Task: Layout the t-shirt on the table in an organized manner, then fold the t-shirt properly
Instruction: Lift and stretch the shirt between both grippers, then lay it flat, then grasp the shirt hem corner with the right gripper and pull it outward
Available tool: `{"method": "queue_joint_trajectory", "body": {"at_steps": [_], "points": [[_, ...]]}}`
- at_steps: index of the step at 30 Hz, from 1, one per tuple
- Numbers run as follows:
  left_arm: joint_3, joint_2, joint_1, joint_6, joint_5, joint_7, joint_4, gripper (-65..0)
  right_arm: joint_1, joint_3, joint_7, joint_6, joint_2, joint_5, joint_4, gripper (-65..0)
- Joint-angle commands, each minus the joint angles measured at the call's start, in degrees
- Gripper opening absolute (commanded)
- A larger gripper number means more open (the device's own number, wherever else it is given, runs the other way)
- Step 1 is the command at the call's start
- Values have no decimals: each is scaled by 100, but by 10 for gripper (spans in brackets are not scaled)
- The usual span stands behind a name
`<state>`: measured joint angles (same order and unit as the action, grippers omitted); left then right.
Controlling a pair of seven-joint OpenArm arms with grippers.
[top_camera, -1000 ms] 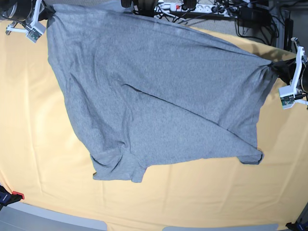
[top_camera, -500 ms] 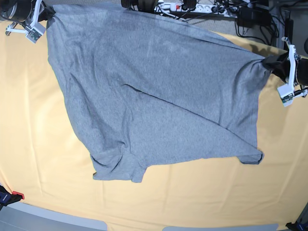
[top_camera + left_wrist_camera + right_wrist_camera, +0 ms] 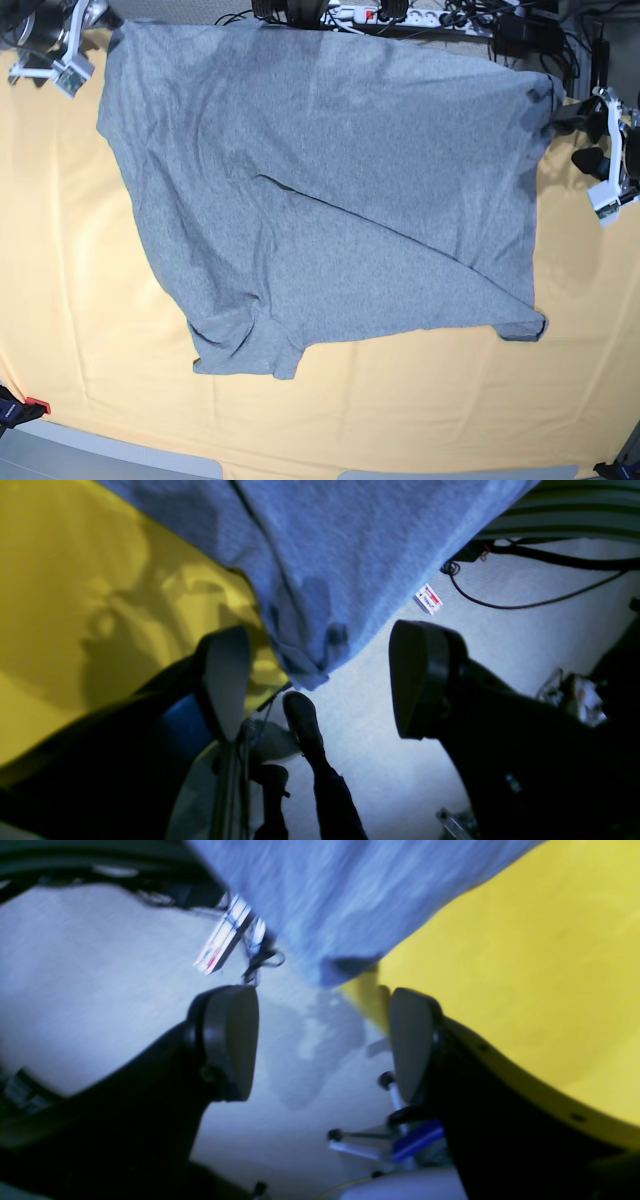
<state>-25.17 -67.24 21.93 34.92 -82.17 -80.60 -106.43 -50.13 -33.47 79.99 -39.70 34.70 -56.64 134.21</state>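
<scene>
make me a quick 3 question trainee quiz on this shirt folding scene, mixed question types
1. True or false: the left tool is clamped on the heather-grey cotton t-shirt.
2. Multiple choice: which way does the shirt lie on the pale yellow-orange cloth table? A) folded into a neat square B) spread open with a diagonal crease, plain grey side up C) rolled into a tube
3. Fill in: in the right wrist view, the right tool has its two pads standing ____ with nothing between them.

Key:
1. False. Its pads stand apart, and the shirt's corner hangs free beyond them.
2. B
3. apart (open)
</scene>
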Motion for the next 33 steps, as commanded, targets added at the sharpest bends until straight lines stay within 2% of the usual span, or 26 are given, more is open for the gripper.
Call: {"method": "queue_joint_trajectory", "body": {"at_steps": [1,3,9,12,15,20,27,30,33], "points": [[-79,-146,-173,-26,-81,60,-42,-204,103,-44,-70,-30,72,13,79,-222],[-79,-101,-472,-66,-17,60,-42,-205,479,-44,-269,-30,70,7,79,-222],[-79,190,-1475,-369,918,60,151,-205,1521,-44,-1580,90,55,20,79,-235],[-79,437,-1860,-372,1167,60,494,-205,2033,-24,-2535,177,35,514,79,-235],[-79,671,-2140,-374,1211,60,935,-205,2651,-24,-3152,551,35,894,-380,-235],[-79,964,-2361,-372,1121,60,1668,-205,3803,339,-3027,787,37,693,-1626,-235],[-79,1215,-2367,-367,1032,60,1956,-205,5222,1821,-2918,944,11,695,-3587,-235],[-79,1215,-2367,-369,1034,60,1956,-205,5792,2306,-2765,1038,-203,697,-4275,-235],[-79,1215,-2369,-369,1034,60,1956,-205,6203,2494,-2610,1045,-542,699,-4898,-235]]}}
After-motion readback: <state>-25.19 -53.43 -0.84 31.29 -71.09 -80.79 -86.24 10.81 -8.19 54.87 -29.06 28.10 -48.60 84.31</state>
